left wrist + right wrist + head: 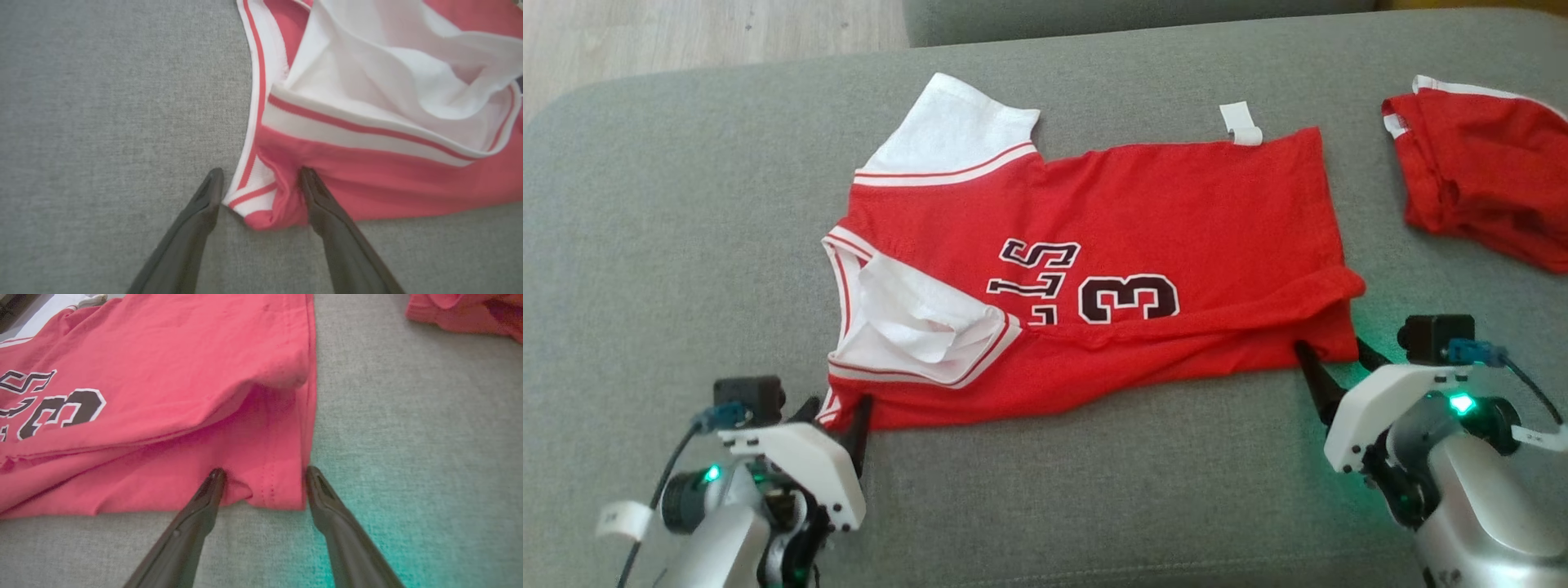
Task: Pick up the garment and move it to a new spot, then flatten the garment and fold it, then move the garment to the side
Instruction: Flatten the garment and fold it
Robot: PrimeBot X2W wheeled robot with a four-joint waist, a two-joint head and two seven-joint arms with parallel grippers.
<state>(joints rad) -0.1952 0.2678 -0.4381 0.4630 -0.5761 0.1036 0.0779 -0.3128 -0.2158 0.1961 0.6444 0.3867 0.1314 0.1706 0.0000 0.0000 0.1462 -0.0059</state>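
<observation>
- Your task piece, the red short-sleeved jersey (1111,245) with white sleeves and a dark number 3, lay across the middle of the head view on the grey woven cushion (686,245).
- It was folded along its length. The neck end pointed to frame left and the hem to frame right.
- One white sleeve lay flat at the upper left of the jersey. The other was rumpled over its lower left part.
- Your left gripper (837,408) sat at the lower left, fingers spread, tips at the jersey's near neck-side corner.
- In the left wrist view, that corner, with its white-and-red striped edge, lay between the tips of the left gripper (260,175). The right-hand finger touched red cloth and the left-hand finger stood just beside the stripe. Nothing was pinched.
- Your right gripper (1333,349) sat at the lower right, fingers spread either side of the near hem corner.
- In the right wrist view, the hem corner lay between the tips of the right gripper (264,471), and they had not closed on it.
- A small white tag (1241,122) stuck out from the jersey's far edge.
- A crumpled red garment (1486,188) with white trim lay at the upper right, apart from the jersey.
</observation>
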